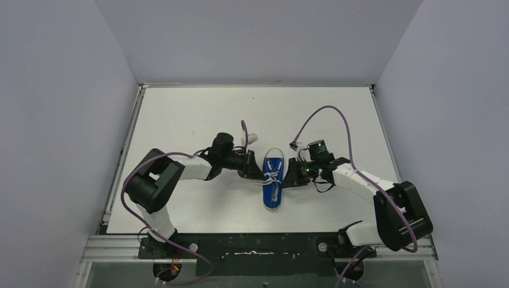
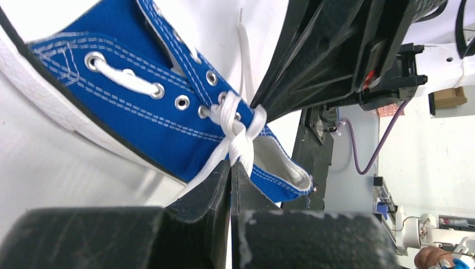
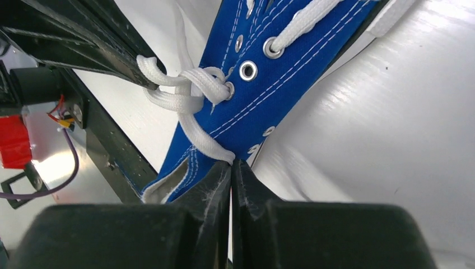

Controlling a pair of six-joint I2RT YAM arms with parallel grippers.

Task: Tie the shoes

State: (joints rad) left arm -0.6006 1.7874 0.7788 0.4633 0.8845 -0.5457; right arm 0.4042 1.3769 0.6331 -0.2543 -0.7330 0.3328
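Mid-surface, between the two arms: blue canvas sneaker [image 1: 274,180], lying at right angles to the near edge. White surface [image 1: 198,114] is bare around it.

Claws: left claw [image 2: 231,171] has its jaws together, pinching one white strand just below the crossing. Right claw [image 3: 231,165] is likewise closed on the other strand, close against the canvas. Each claw sits tight beside the shoe, on opposite flanks.

Laces [image 2: 238,126]: looped through each other over the first crossing. Looks like a bow being formed.

Handling, judged:
- Shoe small and light, with nothing pinning it. An uneven pull will likely drag or tip it rather than tighten the knot.
- Canvas soft, and the collar gives. Rubber rim is the only stiff part and may grip the surface a little.
- Laces limp, flat, woven. They hold a pinch well but sag at once when slack.
- Best hold: on the strand itself, near the crossing, as now. Pull both sides equally outward.

Room: open surface left, right and beyond the shoe. Grey walls [image 1: 72,120] close both sides, well apart from the work. Near edge and arm bases lie closer. Purple cables [image 1: 327,114] loop above the arms, a possible snag on wide sweeps.
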